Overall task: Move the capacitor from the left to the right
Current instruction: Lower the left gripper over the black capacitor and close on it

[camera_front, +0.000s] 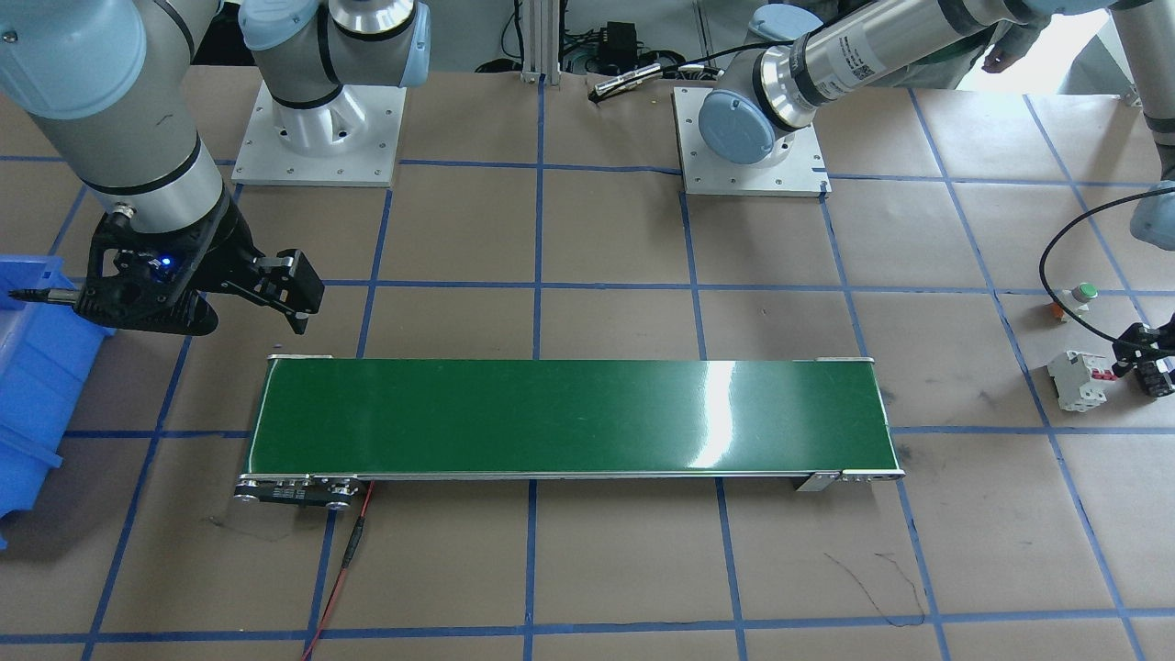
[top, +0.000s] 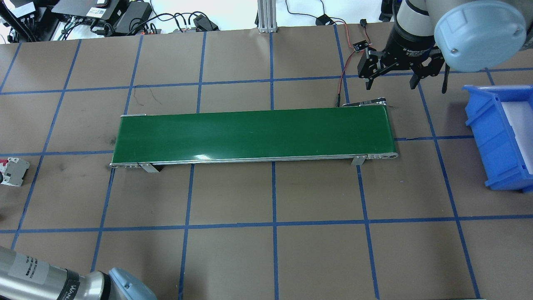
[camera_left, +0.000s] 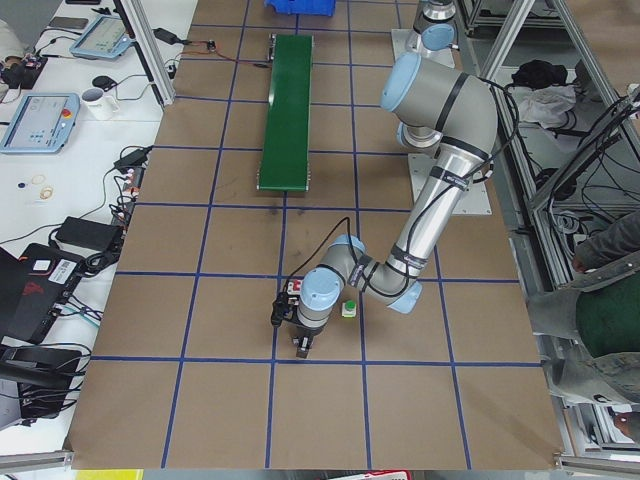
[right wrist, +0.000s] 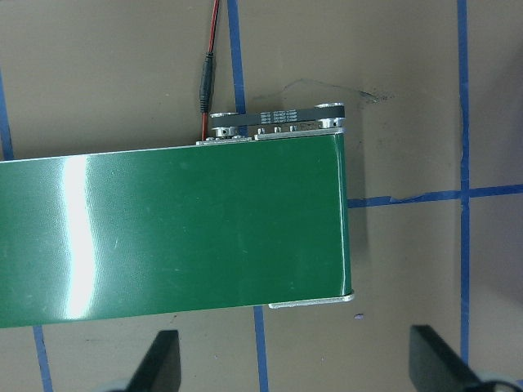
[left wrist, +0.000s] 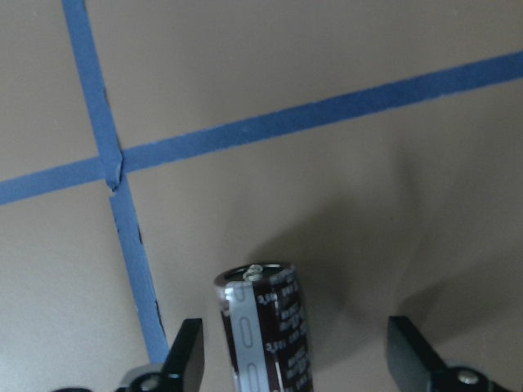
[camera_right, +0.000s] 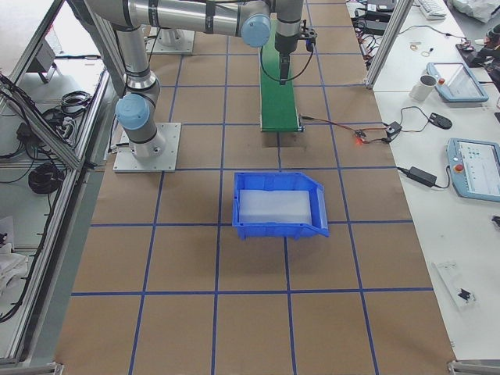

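The capacitor [left wrist: 263, 329] is a dark cylinder with a silver stripe. In the left wrist view it lies on the brown paper between my left gripper's fingers. My left gripper [left wrist: 298, 347] is open around it, its left finger [left wrist: 186, 359] close beside the can and the right one well apart. From the front this gripper [camera_front: 1147, 365] sits low at the table's far right edge, and the capacitor is hidden there. My right gripper [top: 391, 81] hangs open and empty above the end of the green conveyor belt [top: 250, 133].
A white circuit breaker [camera_front: 1076, 379] and a green-capped push button [camera_front: 1083, 294] lie beside the left gripper. A blue bin [top: 499, 137] stands beyond the conveyor's right end. A red wire [camera_front: 353, 551] runs from the conveyor's motor end.
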